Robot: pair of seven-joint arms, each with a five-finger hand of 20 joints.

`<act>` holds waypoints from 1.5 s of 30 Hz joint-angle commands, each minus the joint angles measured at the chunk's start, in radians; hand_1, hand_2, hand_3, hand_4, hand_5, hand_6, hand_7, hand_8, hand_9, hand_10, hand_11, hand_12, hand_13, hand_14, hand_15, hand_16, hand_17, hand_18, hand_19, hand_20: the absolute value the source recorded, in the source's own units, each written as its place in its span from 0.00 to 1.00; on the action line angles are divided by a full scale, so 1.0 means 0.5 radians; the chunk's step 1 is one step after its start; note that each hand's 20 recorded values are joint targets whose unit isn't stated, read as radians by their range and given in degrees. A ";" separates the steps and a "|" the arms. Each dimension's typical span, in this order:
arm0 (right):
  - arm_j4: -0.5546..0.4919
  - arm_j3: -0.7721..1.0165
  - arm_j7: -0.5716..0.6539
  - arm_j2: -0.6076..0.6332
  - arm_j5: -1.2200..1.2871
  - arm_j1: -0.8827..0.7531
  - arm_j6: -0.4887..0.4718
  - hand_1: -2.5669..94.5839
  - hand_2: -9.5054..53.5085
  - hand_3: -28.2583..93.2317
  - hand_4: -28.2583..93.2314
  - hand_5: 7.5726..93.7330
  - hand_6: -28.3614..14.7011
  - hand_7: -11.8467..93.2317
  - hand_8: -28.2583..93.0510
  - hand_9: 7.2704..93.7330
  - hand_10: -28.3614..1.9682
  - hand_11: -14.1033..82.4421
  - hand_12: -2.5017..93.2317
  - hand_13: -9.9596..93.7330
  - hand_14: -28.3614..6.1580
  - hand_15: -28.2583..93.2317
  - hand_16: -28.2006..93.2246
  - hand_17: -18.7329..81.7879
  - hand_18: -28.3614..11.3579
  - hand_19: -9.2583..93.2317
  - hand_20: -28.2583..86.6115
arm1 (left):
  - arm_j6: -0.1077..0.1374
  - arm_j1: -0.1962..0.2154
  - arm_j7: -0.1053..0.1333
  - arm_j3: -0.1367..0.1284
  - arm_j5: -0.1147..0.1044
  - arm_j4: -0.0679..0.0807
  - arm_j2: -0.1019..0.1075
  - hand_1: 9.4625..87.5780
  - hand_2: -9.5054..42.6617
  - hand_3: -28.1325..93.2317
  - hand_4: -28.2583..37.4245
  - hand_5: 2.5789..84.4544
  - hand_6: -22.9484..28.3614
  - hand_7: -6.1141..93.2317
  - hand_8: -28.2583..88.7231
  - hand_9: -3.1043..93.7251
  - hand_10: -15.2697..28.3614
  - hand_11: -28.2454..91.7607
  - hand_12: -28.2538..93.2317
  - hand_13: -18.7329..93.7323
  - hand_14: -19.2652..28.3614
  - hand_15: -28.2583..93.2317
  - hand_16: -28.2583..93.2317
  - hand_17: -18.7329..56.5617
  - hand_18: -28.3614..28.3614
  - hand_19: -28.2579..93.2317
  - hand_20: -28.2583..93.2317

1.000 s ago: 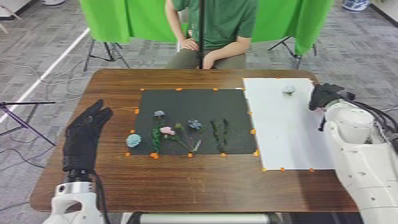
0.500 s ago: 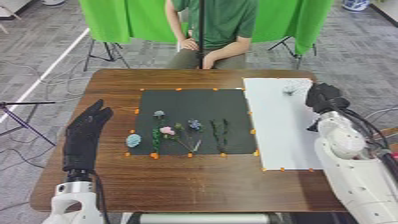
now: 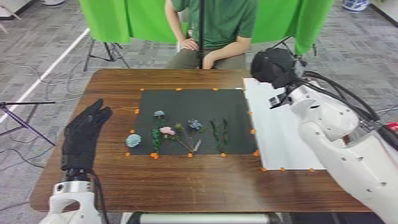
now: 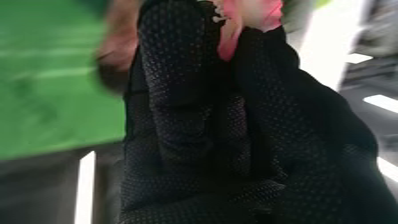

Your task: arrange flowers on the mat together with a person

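My right hand [image 3: 274, 69] is over the far end of the white mat [image 3: 277, 137]. In the right wrist view, a pink and white flower [image 4: 253, 15] is pinched at the tips of that hand [image 4: 200, 125]. On the dark mat [image 3: 191, 102] lie a pale blue flower head [image 3: 133, 140], a grey-blue flower [image 3: 159, 114], a pink flower [image 3: 167, 131], a small blue flower [image 3: 195, 124] and green leafy stems [image 3: 224, 135]. My left hand [image 3: 86, 130] stays open, fingers straight, left of the dark mat. The white mat's far part is partly hidden behind my right hand.
The brown wooden table [image 3: 178, 185] extends around both mats. Orange markers [image 3: 154, 155] line the mats' edges. My right arm [image 3: 333, 140] crosses the table's right side and covers part of the white mat.
My right hand has moved left and up from the white mat's right edge to its far end, now covering the pale flower that lay there. The left hand has stayed still.
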 commanded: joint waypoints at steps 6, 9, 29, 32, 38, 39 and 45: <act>0.155 -0.557 -0.418 -0.069 -0.298 0.211 -0.166 0.69 0.00 0.71 0.00 0.92 0.79 0.29 0.23 0.97 0.67 0.18 0.36 0.93 0.74 0.46 0.61 0.66 0.54 0.07 0.73 | -0.017 0.000 -0.005 -0.003 0.007 0.008 0.004 0.28 0.05 0.76 0.18 0.53 0.52 0.15 0.20 0.50 0.64 0.37 0.35 0.48 0.71 0.31 0.23 0.37 0.66 0.25 0.38; 0.196 -0.559 -0.436 -0.104 -0.355 0.217 -0.155 0.68 0.00 0.71 0.00 0.91 0.79 0.29 0.23 0.97 0.67 0.18 0.36 0.92 0.74 0.45 0.62 0.66 0.54 0.07 0.74 | -0.018 0.009 -0.006 -0.002 0.003 0.007 0.003 0.28 0.05 0.76 0.18 0.53 0.52 0.15 0.20 0.50 0.64 0.37 0.35 0.48 0.71 0.31 0.23 0.37 0.66 0.25 0.38; 0.435 -0.528 -0.471 -0.254 -0.586 0.258 -0.002 0.64 0.00 0.75 0.00 0.88 0.81 0.30 0.22 0.95 0.69 0.17 0.35 0.88 0.71 0.42 0.61 0.61 0.53 0.06 0.70 | -0.035 -0.001 -0.015 0.008 0.006 0.016 -0.002 0.28 0.05 0.76 0.18 0.53 0.52 0.16 0.20 0.49 0.63 0.37 0.36 0.48 0.71 0.31 0.23 0.37 0.66 0.25 0.38; 0.446 -0.524 -0.491 -0.255 -0.601 0.257 0.002 0.63 0.00 0.75 0.00 0.85 0.81 0.30 0.21 0.93 0.68 0.17 0.34 0.86 0.70 0.42 0.61 0.60 0.52 0.06 0.69 | -0.037 -0.001 -0.014 0.007 0.007 0.018 -0.005 0.28 0.05 0.76 0.18 0.53 0.52 0.16 0.20 0.49 0.63 0.37 0.36 0.48 0.71 0.31 0.23 0.37 0.66 0.25 0.37; 0.434 -0.512 -0.504 -0.247 -0.632 0.236 -0.046 0.60 0.00 0.76 0.00 0.79 0.78 0.30 0.20 0.86 0.67 0.22 0.28 0.82 0.68 0.42 0.57 0.58 0.53 0.07 0.67 | -0.044 -0.008 -0.019 0.006 0.008 0.019 -0.008 0.28 0.04 0.76 0.18 0.53 0.52 0.16 0.20 0.50 0.63 0.37 0.36 0.48 0.71 0.32 0.23 0.37 0.66 0.25 0.37; 0.434 -0.507 -0.518 -0.244 -0.625 0.234 -0.050 0.58 0.00 0.77 0.00 0.78 0.78 0.30 0.20 0.84 0.66 0.24 0.26 0.81 0.68 0.42 0.57 0.57 0.53 0.07 0.66 | -0.047 -0.012 -0.018 0.006 0.009 0.022 -0.006 0.28 0.04 0.76 0.18 0.53 0.52 0.16 0.20 0.50 0.63 0.37 0.36 0.48 0.71 0.32 0.23 0.37 0.66 0.25 0.37; 0.451 -0.501 -0.537 -0.247 -0.646 0.233 -0.052 0.54 0.00 0.81 0.00 0.74 0.77 0.29 0.19 0.81 0.65 0.28 0.20 0.79 0.65 0.43 0.54 0.56 0.52 0.08 0.64 | -0.043 -0.011 -0.014 0.007 0.007 0.022 -0.003 0.28 0.04 0.76 0.18 0.53 0.52 0.16 0.20 0.50 0.64 0.37 0.36 0.48 0.71 0.32 0.23 0.37 0.66 0.25 0.37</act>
